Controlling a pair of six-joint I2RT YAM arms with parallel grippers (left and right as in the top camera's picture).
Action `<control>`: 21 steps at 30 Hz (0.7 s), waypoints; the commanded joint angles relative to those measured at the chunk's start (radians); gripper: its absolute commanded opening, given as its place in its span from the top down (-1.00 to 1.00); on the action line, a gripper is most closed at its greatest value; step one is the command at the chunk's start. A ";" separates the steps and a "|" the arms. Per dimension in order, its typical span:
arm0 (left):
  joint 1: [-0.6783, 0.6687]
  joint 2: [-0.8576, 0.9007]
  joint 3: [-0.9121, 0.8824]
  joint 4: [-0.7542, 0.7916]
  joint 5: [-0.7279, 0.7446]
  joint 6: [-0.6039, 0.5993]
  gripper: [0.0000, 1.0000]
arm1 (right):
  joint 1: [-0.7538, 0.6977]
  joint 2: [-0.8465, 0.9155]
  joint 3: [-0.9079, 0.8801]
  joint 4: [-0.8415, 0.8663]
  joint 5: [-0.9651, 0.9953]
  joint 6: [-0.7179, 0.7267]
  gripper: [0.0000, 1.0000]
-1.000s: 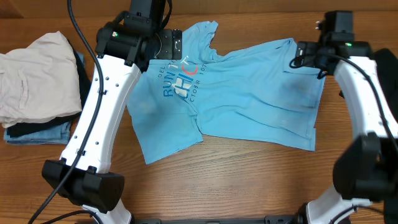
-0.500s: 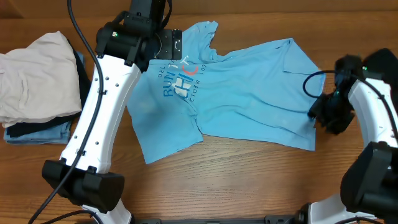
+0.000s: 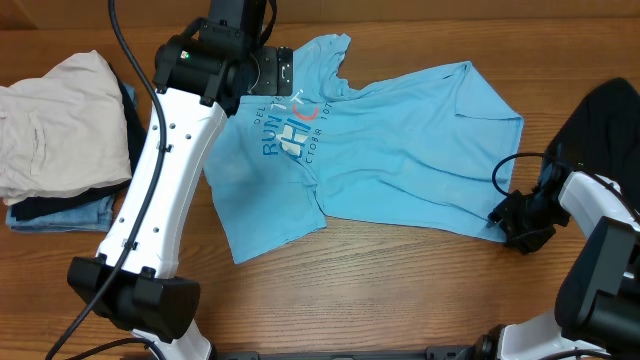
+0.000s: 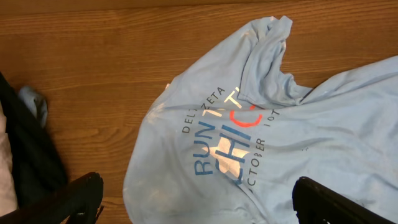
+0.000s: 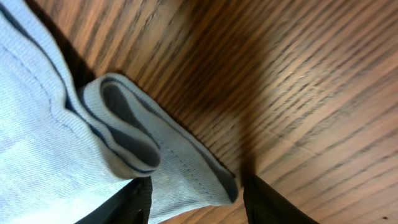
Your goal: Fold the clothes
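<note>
Overhead: the sky-blue T-shirt (image 3: 400,150) lies spread on the wooden table (image 3: 400,290), near the middle and toward the far edge, rumpled, not folded. 1 sleeve points to the far side. The chest lettering (image 3: 290,125), blue, white and red-orange, faces up and runs at a slant on the left half. The hem corner nearest my right arm sits at the shirt's lower right.

Left gripper (image 4: 196,183): hovers above the printed chest, both fingers far apart at the bottom corners of its wrist view. Wide open, nothing between them, not touching the cloth.

Right gripper (image 5: 196,190): down at table level on that lower-right hem corner. In its wrist view the corner is curled over on itself into a small roll, and the flat hem edge beside the roll runs down between the 2 fingers. Jaws about half closed, 1 on each side of the fabric. I cannot tell whether they actually pinch it.

Far left of the table: a cream garment (image 3: 55,120) heaped on dark and denim-blue clothes (image 3: 60,212), just beside the shirt, not touching it.
</note>
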 commanded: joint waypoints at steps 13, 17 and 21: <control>0.000 0.009 -0.003 0.004 -0.013 -0.006 -1.00 | 0.000 -0.005 -0.073 0.050 0.086 -0.008 0.88; 0.000 0.009 -0.003 0.004 -0.010 -0.006 -1.00 | 0.000 -0.005 -0.073 0.074 0.086 -0.008 0.92; 0.000 0.009 -0.003 0.028 -0.008 -0.009 -1.00 | -0.012 -0.005 -0.073 0.063 0.177 0.024 0.92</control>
